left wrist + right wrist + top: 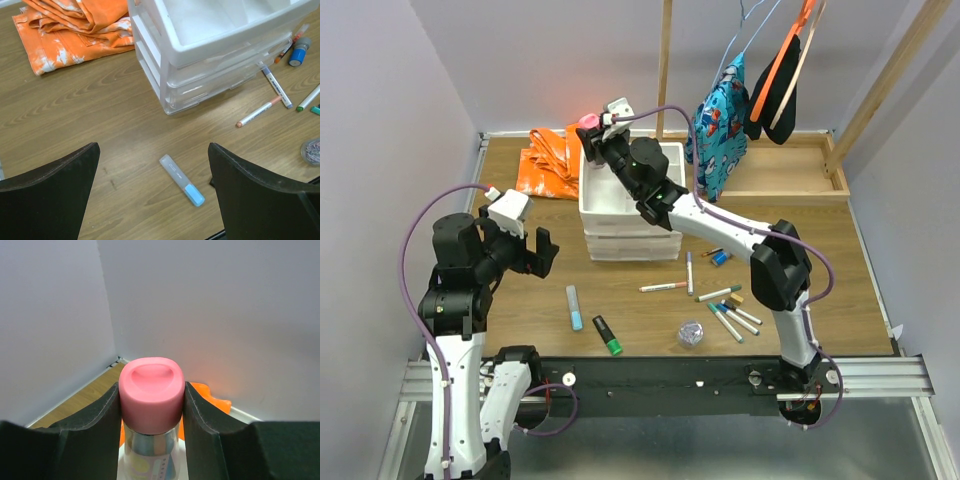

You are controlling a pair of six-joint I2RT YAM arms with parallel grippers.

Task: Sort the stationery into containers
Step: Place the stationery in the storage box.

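As your right tool [151,407] holds the pink-capped bottle [151,382] over the tray [590,196], left tool [152,150] wide, lower and release.

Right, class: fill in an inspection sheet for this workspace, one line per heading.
Surface: wooden table.
Job's things: white drawer unit; pink-capped bottle held over it; blue highlighter, green highlighter, markers, jar loose on table.
Clutter: orange cloth beside drawer unit.
Grippers: left gripper jaws open, hovering near blue highlighter; right gripper shut on pink-capped bottle.
Cables: purple cables loop off both arms.
Surroundings: grey walls, hanging clothes.
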